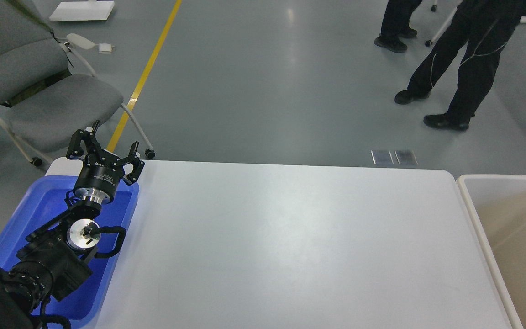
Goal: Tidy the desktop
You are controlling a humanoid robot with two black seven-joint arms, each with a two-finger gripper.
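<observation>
Desktop (290, 246) fills centre and lower frame: broad white slab, rigid, glossy, likely slippery; nothing loose on it to take hold of. Beige bin (509, 242) at right edge, blue tray (12, 233) lower left. Left arm reaches up from lower left over tray; left gripper (106, 148) fingers spread, holding nothing. Right gripper out of view.

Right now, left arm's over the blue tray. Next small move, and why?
Probably hold the left gripper still where it is. Its fingers are spread and hold nothing, it hangs over the far end of the blue tray, and the desktop shows nothing left to pick up.
</observation>
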